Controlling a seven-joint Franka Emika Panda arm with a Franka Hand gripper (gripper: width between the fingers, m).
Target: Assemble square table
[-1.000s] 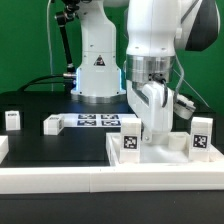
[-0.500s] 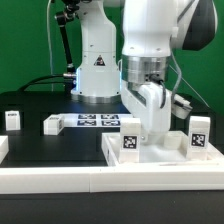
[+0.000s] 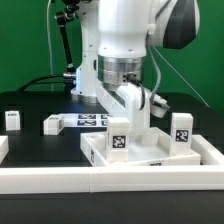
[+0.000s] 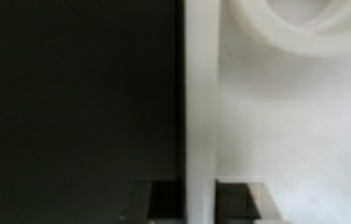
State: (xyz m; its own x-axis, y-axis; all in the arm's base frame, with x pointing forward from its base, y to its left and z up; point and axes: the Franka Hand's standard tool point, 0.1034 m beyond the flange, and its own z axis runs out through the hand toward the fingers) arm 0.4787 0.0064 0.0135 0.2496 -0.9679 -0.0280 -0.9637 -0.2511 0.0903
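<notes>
The gripper [image 3: 124,126] is clamped on the raised rim of the square tabletop [image 3: 160,152], one finger on each side of the thin white wall. In the wrist view the fingertips [image 4: 159,200] are dark blurs cut off by the frame edge. Inside the rim [image 4: 198,100], a rounded recess [image 4: 305,30] in the tabletop shows only in part.

From the exterior view, an upright tagged leg hides where the fingers meet the plastic. The tabletop lies on the black table [image 3: 35,100], just behind the long white rail [image 3: 50,178].

Two upright tagged legs stand at the tabletop's near side. Two small legs [image 3: 13,120] [image 3: 52,124] lie well apart from the tabletop, toward the exterior view's left. The marker board [image 3: 90,120] lies behind the tabletop, partly covered by the arm.
</notes>
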